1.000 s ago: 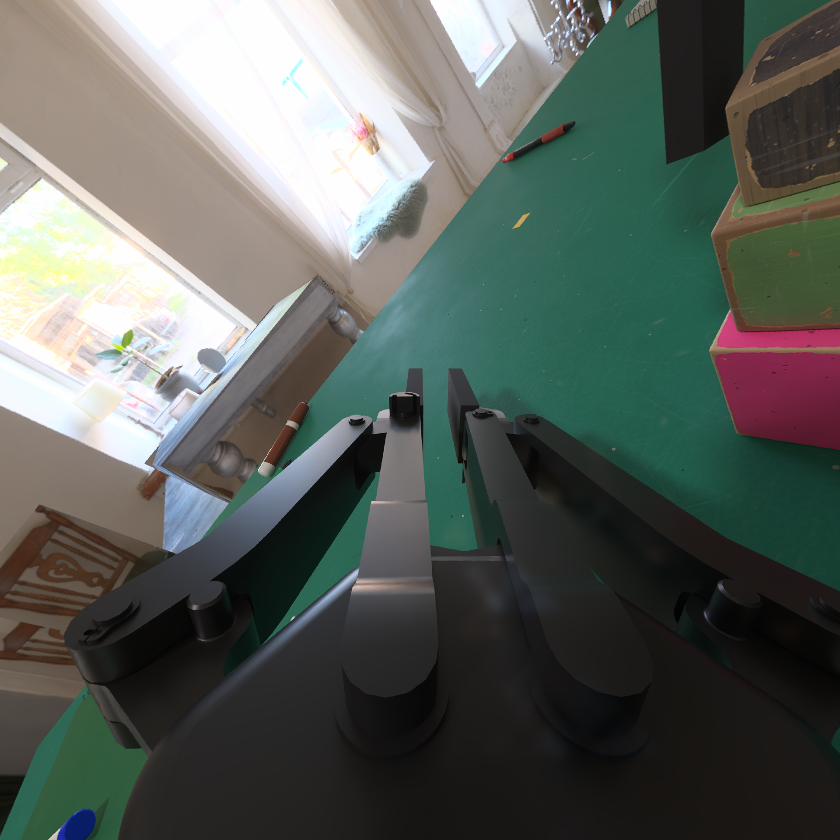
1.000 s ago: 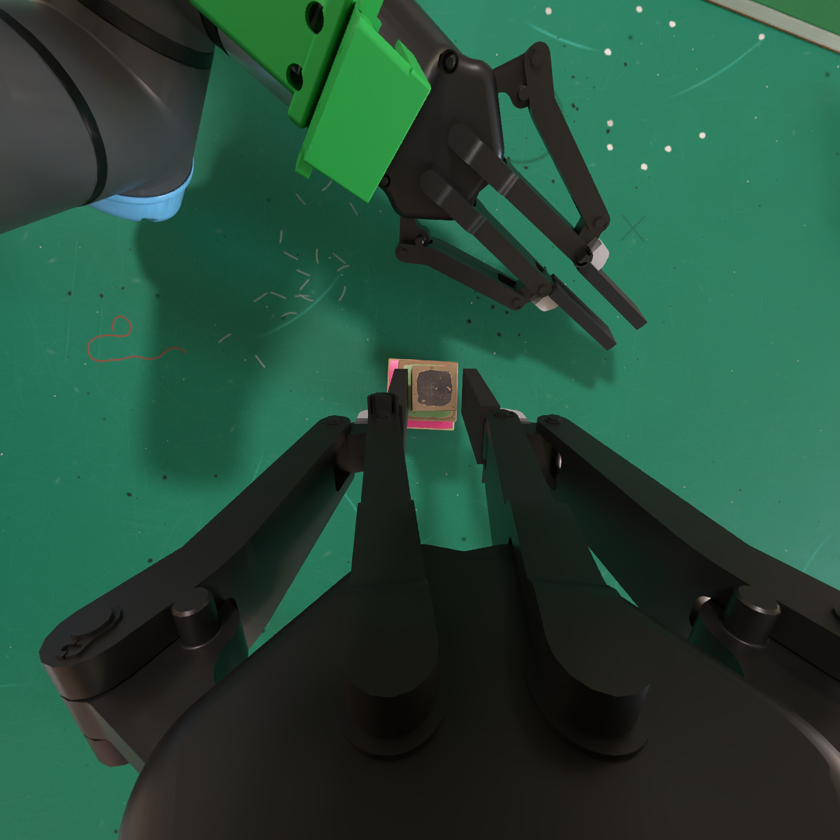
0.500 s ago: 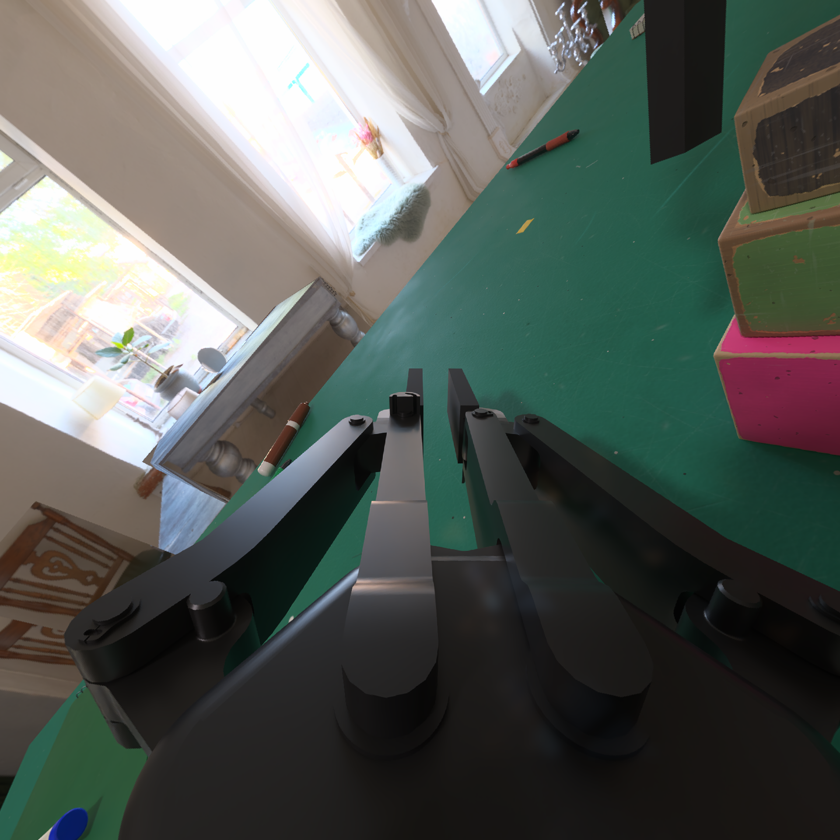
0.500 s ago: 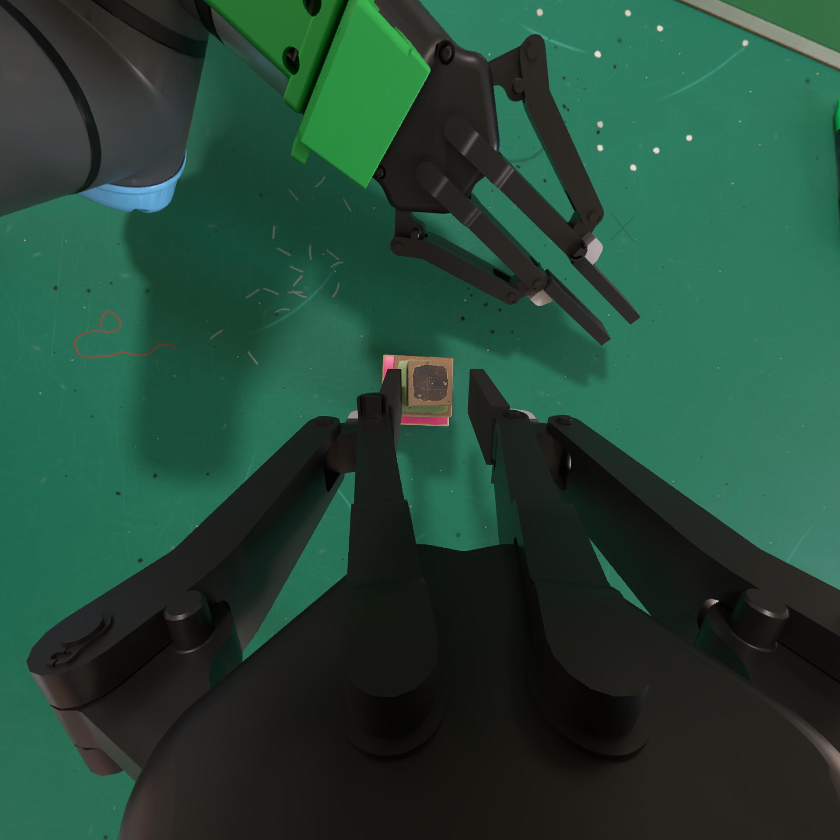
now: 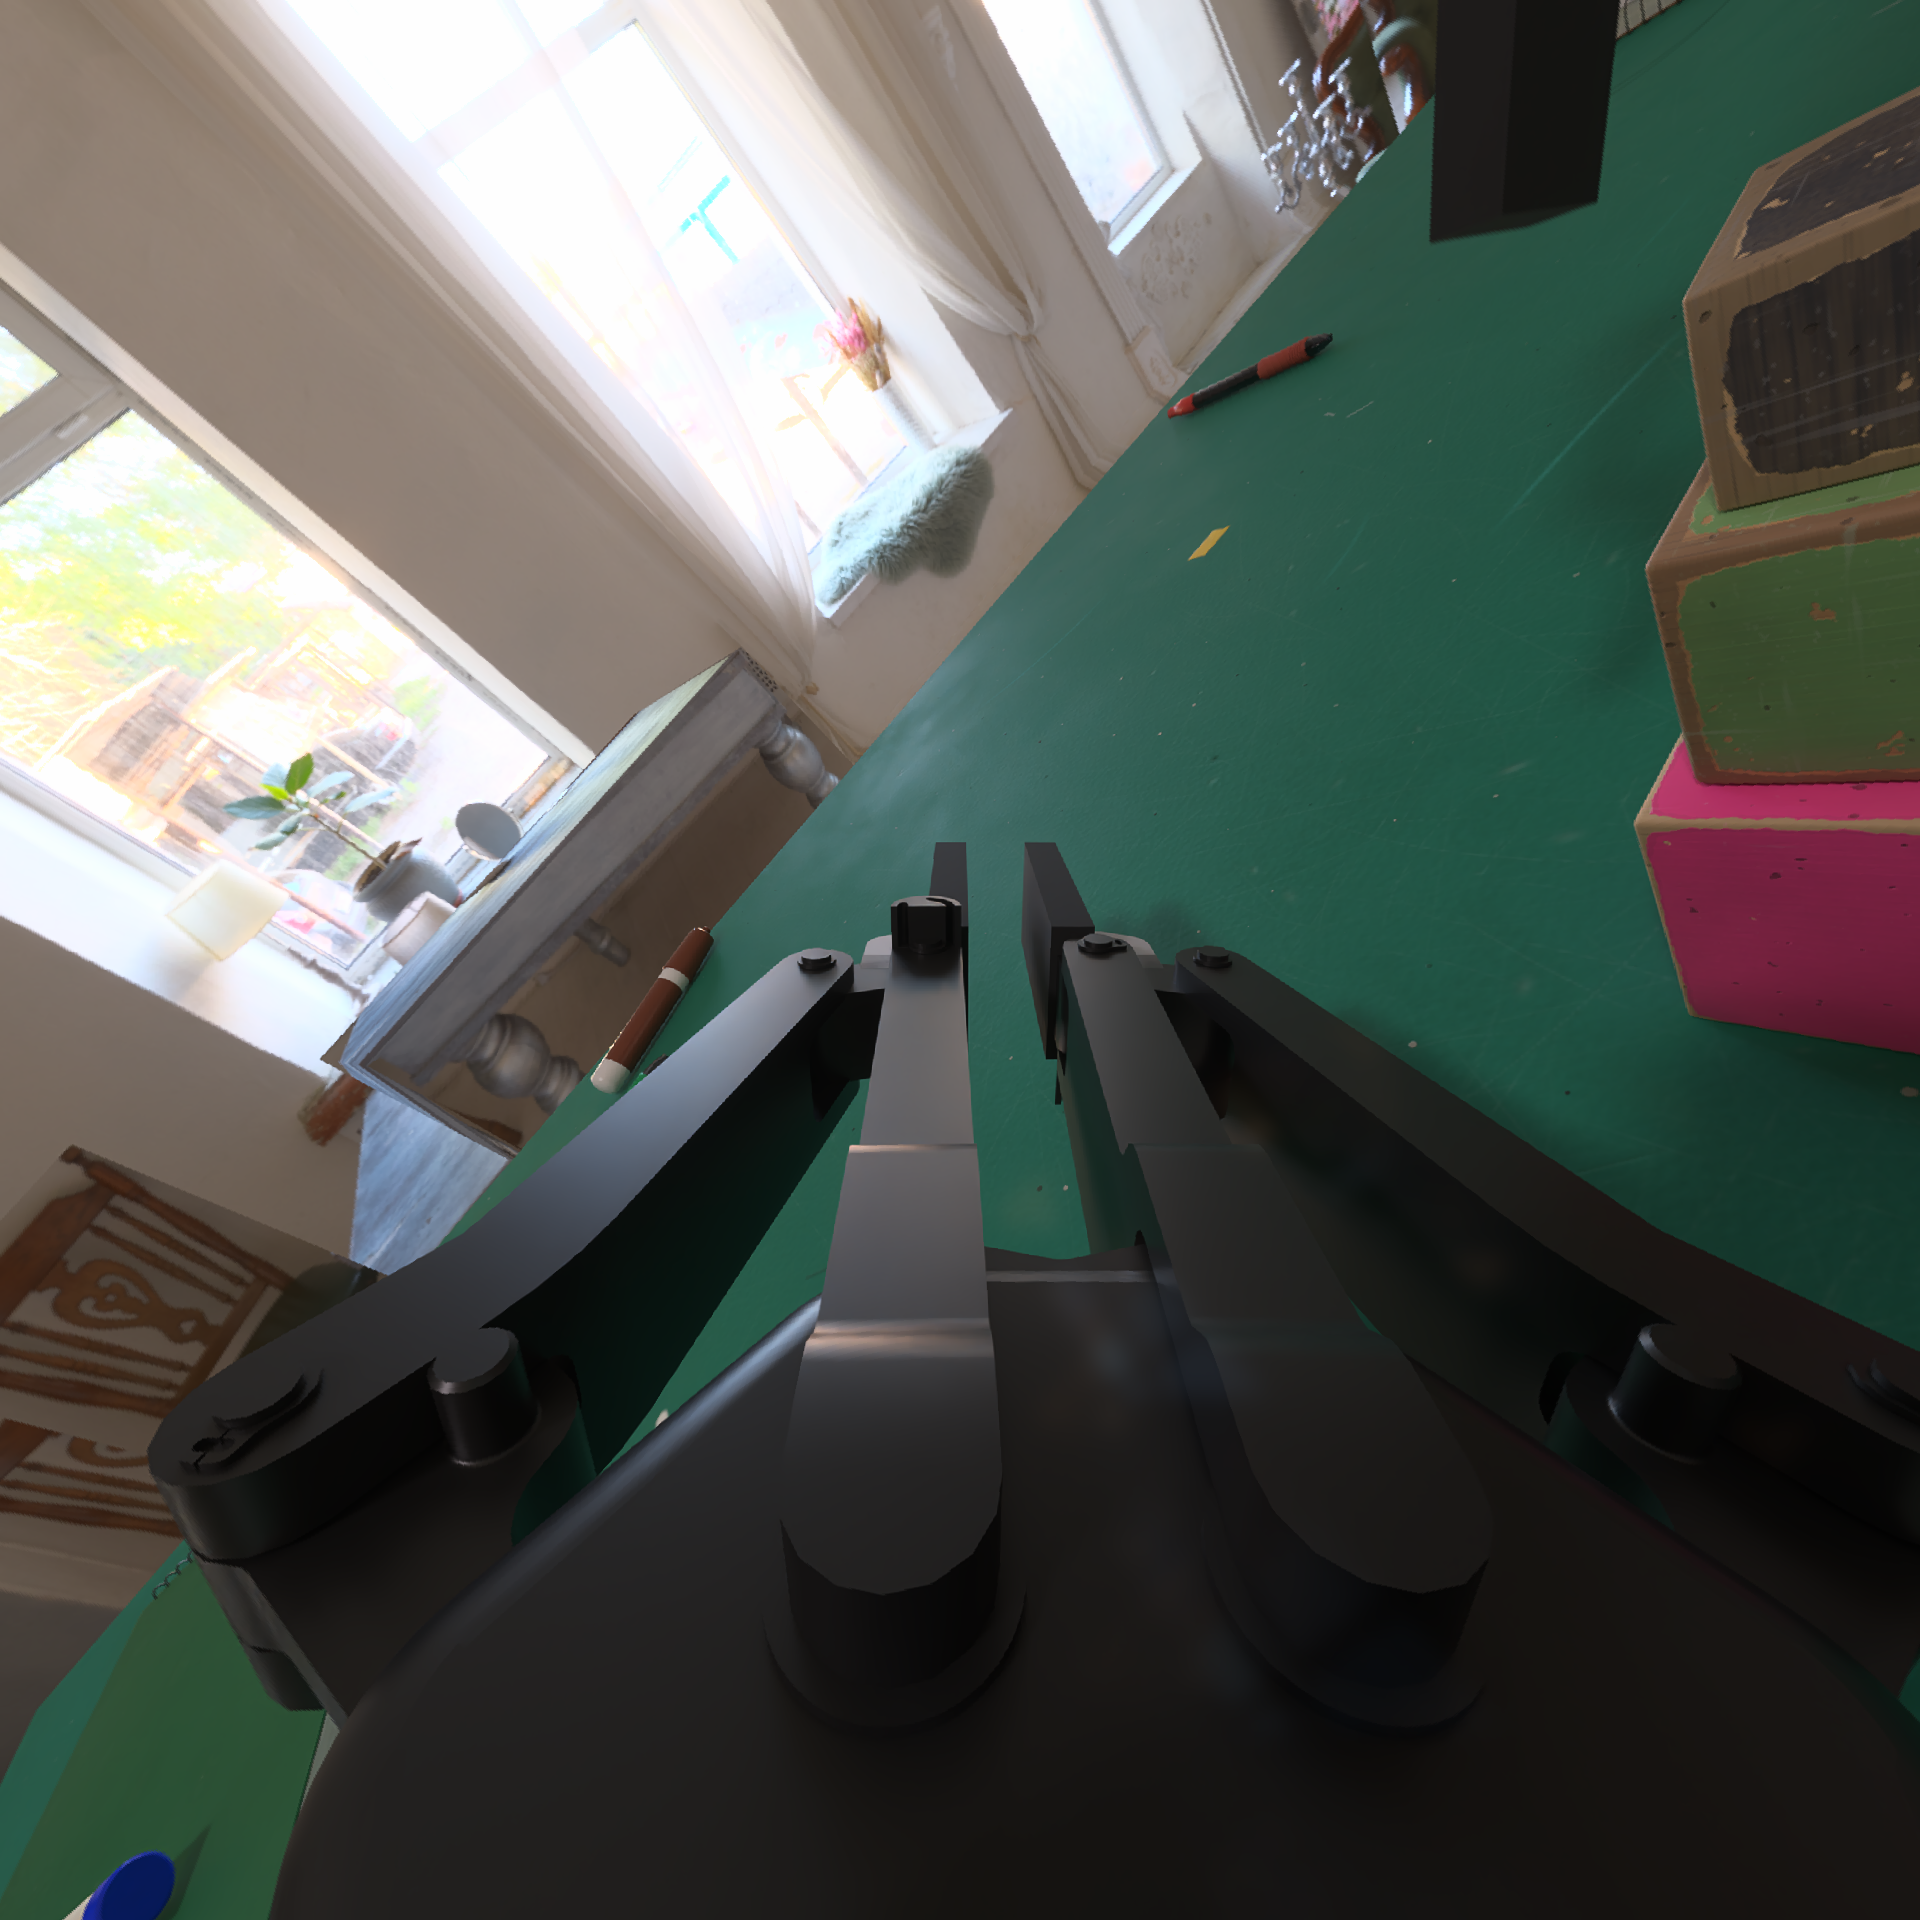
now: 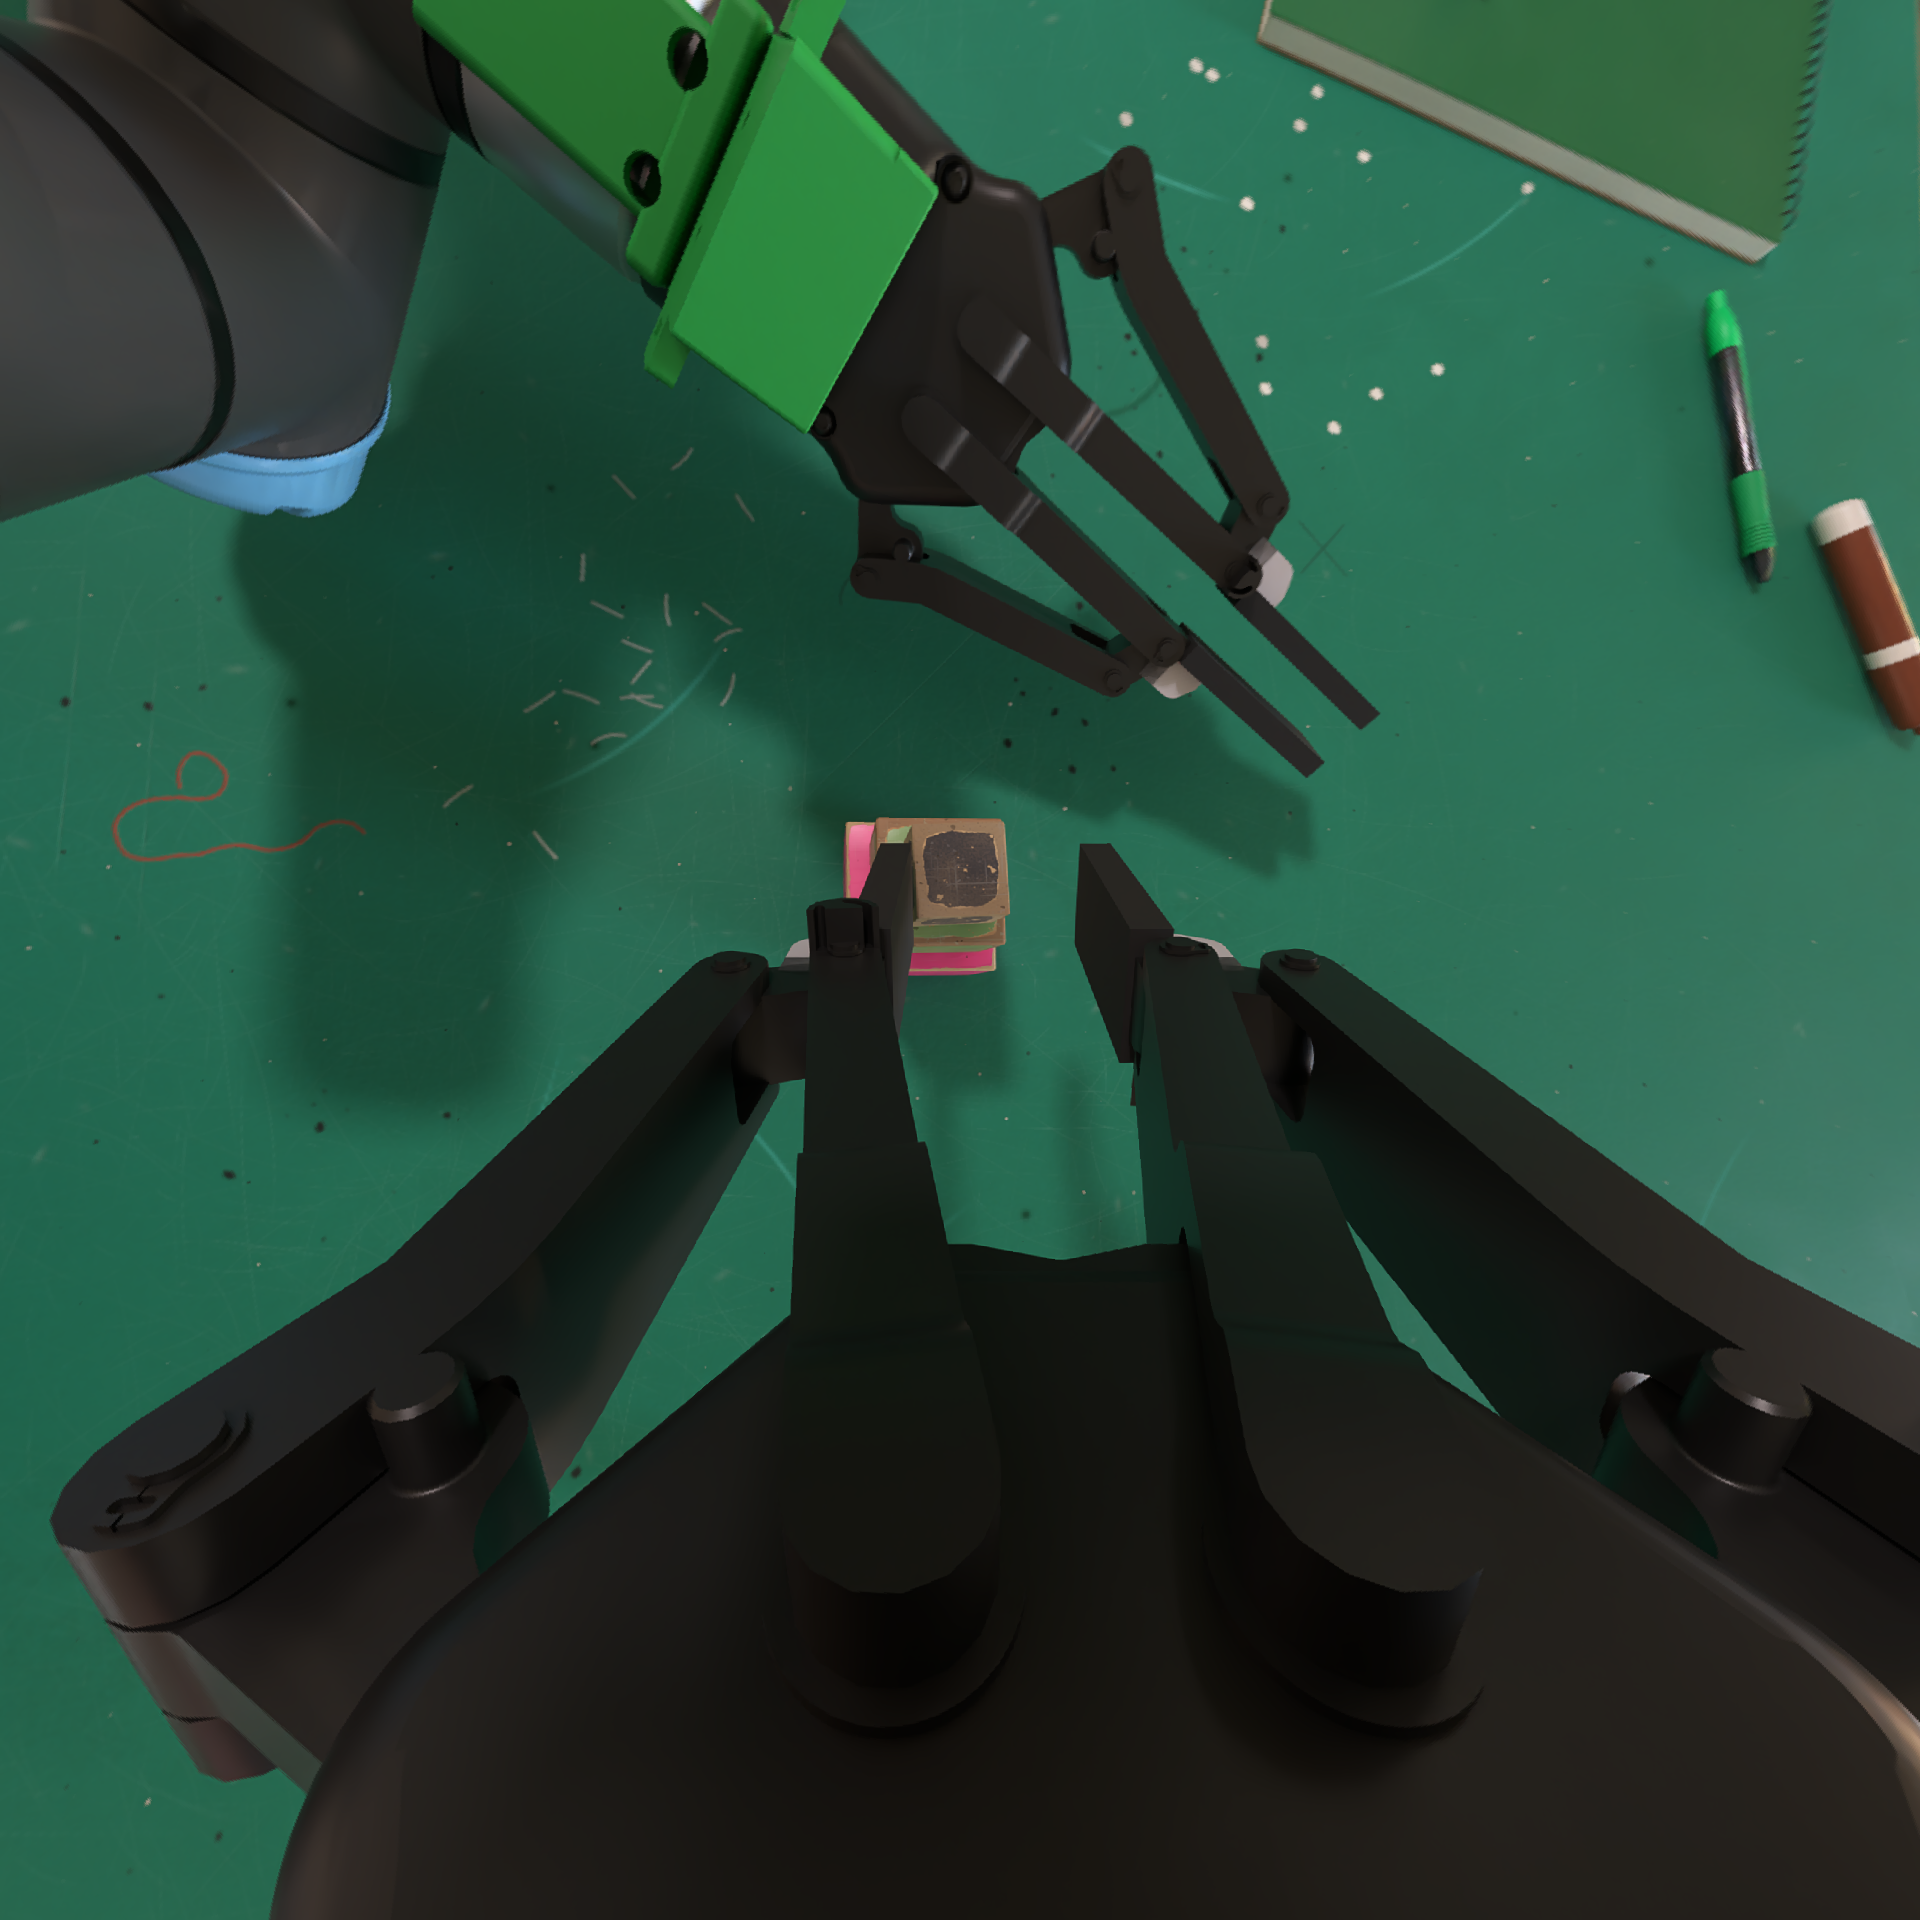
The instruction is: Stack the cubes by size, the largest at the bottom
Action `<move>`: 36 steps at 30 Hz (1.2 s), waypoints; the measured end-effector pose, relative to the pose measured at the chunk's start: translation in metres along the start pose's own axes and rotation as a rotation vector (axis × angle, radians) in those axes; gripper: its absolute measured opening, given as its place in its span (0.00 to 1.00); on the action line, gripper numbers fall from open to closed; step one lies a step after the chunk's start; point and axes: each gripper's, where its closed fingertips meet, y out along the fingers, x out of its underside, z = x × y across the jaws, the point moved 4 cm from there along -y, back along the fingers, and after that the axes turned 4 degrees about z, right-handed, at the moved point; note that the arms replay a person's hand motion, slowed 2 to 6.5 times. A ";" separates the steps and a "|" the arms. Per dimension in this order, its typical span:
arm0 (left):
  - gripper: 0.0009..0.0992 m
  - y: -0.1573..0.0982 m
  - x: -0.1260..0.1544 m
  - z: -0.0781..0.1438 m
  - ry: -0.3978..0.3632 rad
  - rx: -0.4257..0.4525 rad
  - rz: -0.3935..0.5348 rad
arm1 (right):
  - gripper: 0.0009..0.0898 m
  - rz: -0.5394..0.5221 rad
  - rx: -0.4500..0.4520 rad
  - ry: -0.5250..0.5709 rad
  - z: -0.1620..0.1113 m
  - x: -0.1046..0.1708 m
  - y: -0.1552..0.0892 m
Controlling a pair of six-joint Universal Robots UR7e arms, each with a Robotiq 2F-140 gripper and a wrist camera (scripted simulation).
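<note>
i find the stack standing on the green tabletop (image 6: 416,1039): pink cube (image 5: 1787,904) at the bottom, green cube (image 5: 1797,665) on it, black cube (image 5: 1829,364) on top. my right claw (image 6: 992,883) hangs high above the stack, fingers apart and empty. my left claw (image 5: 995,883) sits low beside the stack, fingers nearly together, gripping nothing.
</note>
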 end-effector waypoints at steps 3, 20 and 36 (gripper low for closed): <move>0.14 -0.001 0.000 0.000 -0.003 -0.001 0.006 | 0.48 0.025 0.037 0.015 0.001 0.000 -0.006; 0.14 -0.002 -0.001 -0.002 -0.015 -0.002 0.019 | 0.47 0.331 0.204 0.266 -0.014 0.044 -0.058; 0.14 -0.001 -0.001 -0.002 -0.011 -0.007 0.010 | 0.43 0.295 0.378 0.739 -0.056 0.172 -0.065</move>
